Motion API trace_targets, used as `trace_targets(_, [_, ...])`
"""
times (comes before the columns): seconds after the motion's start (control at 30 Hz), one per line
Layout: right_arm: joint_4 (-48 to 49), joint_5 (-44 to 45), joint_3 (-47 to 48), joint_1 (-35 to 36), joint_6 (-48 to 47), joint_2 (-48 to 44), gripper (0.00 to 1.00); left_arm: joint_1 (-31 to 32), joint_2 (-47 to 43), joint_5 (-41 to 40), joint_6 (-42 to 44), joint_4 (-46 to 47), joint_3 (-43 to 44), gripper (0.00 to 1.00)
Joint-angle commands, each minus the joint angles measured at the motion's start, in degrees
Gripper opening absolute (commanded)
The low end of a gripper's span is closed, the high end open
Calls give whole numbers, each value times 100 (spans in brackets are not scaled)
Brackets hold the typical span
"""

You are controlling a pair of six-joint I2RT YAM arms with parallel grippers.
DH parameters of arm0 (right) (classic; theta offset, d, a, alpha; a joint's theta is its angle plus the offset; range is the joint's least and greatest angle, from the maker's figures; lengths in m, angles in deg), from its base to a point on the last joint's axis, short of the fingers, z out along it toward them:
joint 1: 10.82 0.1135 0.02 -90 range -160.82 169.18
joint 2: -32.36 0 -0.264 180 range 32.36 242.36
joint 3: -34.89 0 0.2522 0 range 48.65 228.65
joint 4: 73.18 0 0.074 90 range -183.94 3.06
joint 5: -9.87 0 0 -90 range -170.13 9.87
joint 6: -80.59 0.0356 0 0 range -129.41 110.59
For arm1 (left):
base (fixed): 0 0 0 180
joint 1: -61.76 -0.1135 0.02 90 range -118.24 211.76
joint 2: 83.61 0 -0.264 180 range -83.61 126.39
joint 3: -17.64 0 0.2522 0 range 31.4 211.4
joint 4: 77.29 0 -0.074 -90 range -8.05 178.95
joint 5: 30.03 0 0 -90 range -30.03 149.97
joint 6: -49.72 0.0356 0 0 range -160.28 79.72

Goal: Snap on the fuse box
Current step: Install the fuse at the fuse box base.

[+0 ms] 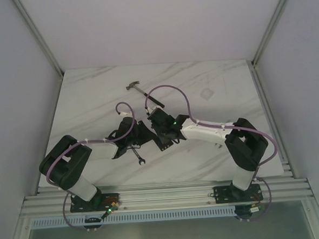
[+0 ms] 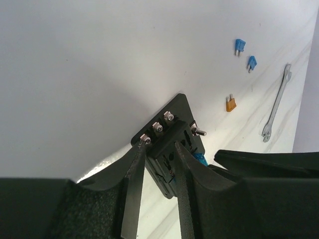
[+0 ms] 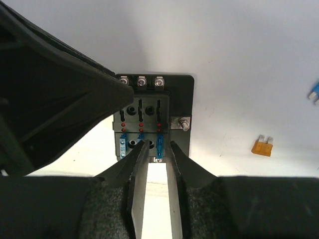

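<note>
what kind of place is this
Probably a robot lab test cell: a marble-look table enclosed by white panels and aluminium rail, a left arm and right arm bolted at its edge, with a hammer, wrench and fuse box.

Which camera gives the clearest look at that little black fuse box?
The right wrist view: the fuse box faces it, slots and screws plain. The left wrist view shows it slanted, partly behind gripper fingers. From above, arms hide it.

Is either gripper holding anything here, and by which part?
Left gripper pinches the fuse box across its raised middle block. Right gripper stands slightly open at the box, apparently holding nothing.
</note>
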State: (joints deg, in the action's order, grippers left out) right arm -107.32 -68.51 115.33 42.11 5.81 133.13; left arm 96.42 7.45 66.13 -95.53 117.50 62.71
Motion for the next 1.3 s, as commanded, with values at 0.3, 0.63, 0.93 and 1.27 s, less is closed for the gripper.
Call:
trace_targets(0.3, [-598,-147,393,-75,246,-35,28,124,-212,-164,49,-451,-33,43])
trace_targets(0.63, [-649,-382,570,-141,213,296,22,182,-147,-174,66,-518,-19,46])
trace_targets(0.93, [-861,-362,642,-151,219,514,7,227,-15,-185,66,-510,6,44])
trace_targets(1.27, [-1394,-336,694,-101,96,959,0,261,49,-195,24,-441,-30,42])
